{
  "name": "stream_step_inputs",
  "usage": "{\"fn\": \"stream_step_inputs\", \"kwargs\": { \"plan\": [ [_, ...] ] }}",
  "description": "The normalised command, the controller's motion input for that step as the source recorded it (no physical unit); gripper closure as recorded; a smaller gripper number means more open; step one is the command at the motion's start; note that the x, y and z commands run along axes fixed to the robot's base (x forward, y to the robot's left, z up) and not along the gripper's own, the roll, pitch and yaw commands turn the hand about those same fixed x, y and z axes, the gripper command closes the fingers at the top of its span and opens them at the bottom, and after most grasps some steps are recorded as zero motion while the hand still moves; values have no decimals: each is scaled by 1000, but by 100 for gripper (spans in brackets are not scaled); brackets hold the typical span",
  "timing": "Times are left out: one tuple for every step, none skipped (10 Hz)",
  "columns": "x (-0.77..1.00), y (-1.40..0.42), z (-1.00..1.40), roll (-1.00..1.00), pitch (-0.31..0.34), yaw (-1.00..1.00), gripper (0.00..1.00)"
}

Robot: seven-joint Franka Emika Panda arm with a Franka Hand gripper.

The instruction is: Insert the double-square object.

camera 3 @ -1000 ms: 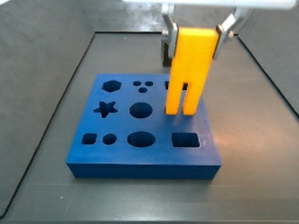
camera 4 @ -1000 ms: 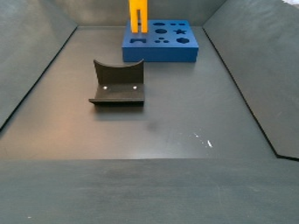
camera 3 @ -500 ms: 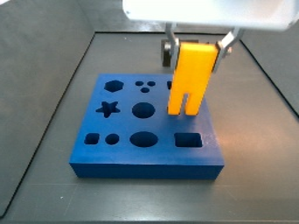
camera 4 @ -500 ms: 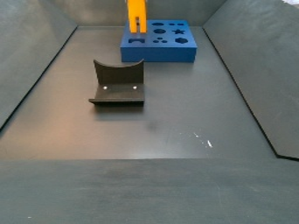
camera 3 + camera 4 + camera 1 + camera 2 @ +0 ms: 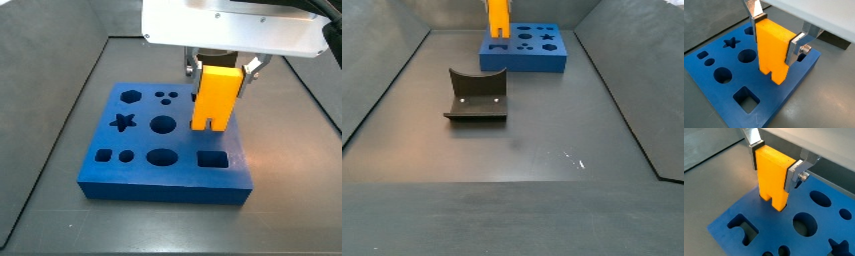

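Note:
The double-square object [image 5: 217,98] is a tall yellow-orange block, upright over the right far part of the blue board [image 5: 134,150]. My gripper [image 5: 222,68] is shut on its upper body, one silver finger [image 5: 797,46] on each side. Its two prongs reach down to the board's top, and their ends seem sunk in its holes; only a short notch shows between them. The block shows in both wrist views [image 5: 774,52] [image 5: 773,178], with the gripper [image 5: 776,35] [image 5: 774,164] clamped on it. In a side view the block [image 5: 498,17] stands at the board's [image 5: 529,55] left end.
The board has other holes: a star [image 5: 122,124], a hexagon [image 5: 127,97], round holes [image 5: 162,126] and a square hole [image 5: 211,158]. The dark fixture [image 5: 476,95] stands on the grey floor away from the board. Tray walls rise on all sides.
My gripper has come down with the yellow-orange block. The block's top is lower and less of its prongs shows above the board.

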Motion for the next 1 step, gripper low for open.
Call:
{"fn": "stream_step_inputs", "kwargs": {
  "plan": [
    [0, 0, 0, 0, 0, 0, 100]
  ]
}}
